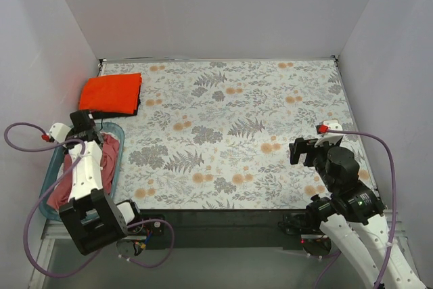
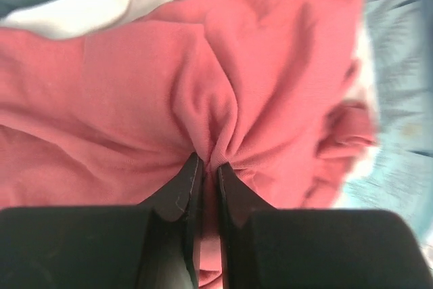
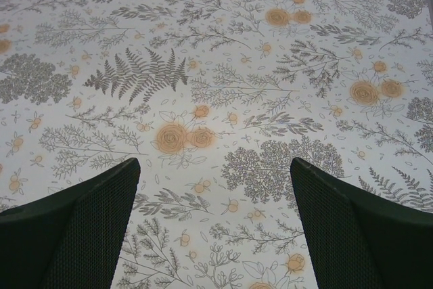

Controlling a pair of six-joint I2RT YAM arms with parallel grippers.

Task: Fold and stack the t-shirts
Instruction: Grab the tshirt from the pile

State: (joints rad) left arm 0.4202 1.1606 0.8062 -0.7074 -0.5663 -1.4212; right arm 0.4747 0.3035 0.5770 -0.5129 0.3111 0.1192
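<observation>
- The left gripper (image 2: 208,167) is clenched on a small pinch of the rose-red t-shirt (image 2: 270,79). Only a thin ridge of cloth sits between the jaws, and creases fan out just ahead of the tips.
- The step in hand looks like drawing this shirt up out of the pale blue bin (image 1: 49,182). The bite seems shallow, so a slow, straight lift would suit, with an eye on whether the ridge slips.
- The rest of the shirt lies heaped on both sides of the jaws and beyond them. It will probably trail, so it should clear the bin's rim before it moves sideways.
- The right gripper (image 3: 215,167) is released, with the jaws wide and nothing between them. The floral tablecloth (image 3: 216,65) lies below and ahead of it. It is well apart from the shirt and free to take a second edge.
- The rose shirt is a soft, matte, fine knit that falls into deep rounded folds.
- The left fingers (image 2: 177,197) are hard, black and taper to narrow tips. The right ones carry a fine mesh texture.
- The orange t-shirt (image 1: 111,93) is a flat folded rectangle lying on the black t-shirt (image 1: 122,114), beyond the left jaws.
</observation>
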